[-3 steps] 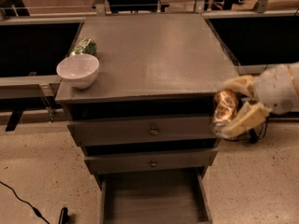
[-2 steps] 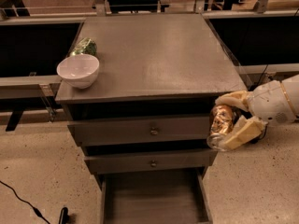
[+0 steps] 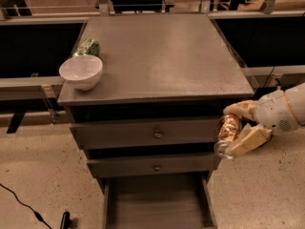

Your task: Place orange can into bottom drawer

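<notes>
The orange can [image 3: 229,130] is shiny orange-gold with a silver end and sits tilted in my gripper [image 3: 237,130], which is shut on it. The gripper comes in from the right, in front of the right end of the two upper drawers and below the cabinet top. The bottom drawer [image 3: 155,202] is pulled open below and to the left of the can, showing its plain grey floor and thin side walls.
A white bowl [image 3: 81,71] and a green shiny snack bag [image 3: 87,47] sit at the left edge of the grey cabinet top [image 3: 162,51]. Two upper drawers with round knobs [image 3: 157,134] are nearly closed. A black cable [image 3: 28,206] lies on the floor at left.
My gripper has moved downward and slightly left with the can, from beside the cabinet top's edge to the level of the upper drawers.
</notes>
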`<state>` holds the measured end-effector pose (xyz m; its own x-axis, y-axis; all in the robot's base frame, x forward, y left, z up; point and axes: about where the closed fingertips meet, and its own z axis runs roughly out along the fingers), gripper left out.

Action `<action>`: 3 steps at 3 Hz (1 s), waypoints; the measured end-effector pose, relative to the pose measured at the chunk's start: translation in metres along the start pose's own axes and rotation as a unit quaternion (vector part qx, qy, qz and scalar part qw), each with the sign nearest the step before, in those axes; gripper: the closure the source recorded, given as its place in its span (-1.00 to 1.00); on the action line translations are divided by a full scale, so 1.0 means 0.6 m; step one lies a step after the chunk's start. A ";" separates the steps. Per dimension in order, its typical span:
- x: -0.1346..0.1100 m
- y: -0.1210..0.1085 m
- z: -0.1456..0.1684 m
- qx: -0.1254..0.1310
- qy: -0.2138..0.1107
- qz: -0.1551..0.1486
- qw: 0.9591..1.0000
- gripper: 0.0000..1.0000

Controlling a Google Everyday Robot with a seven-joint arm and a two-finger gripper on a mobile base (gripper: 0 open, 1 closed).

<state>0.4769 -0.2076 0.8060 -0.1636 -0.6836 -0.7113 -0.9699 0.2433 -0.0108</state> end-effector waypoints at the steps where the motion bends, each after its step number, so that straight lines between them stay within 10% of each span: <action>1: 0.083 0.004 0.061 -0.008 -0.040 0.041 0.998 1.00; 3: 0.242 0.032 0.163 -0.040 -0.070 0.074 0.994 1.00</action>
<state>0.4520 -0.2347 0.6337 -0.2836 -0.5412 -0.7916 -0.9495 0.2740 0.1528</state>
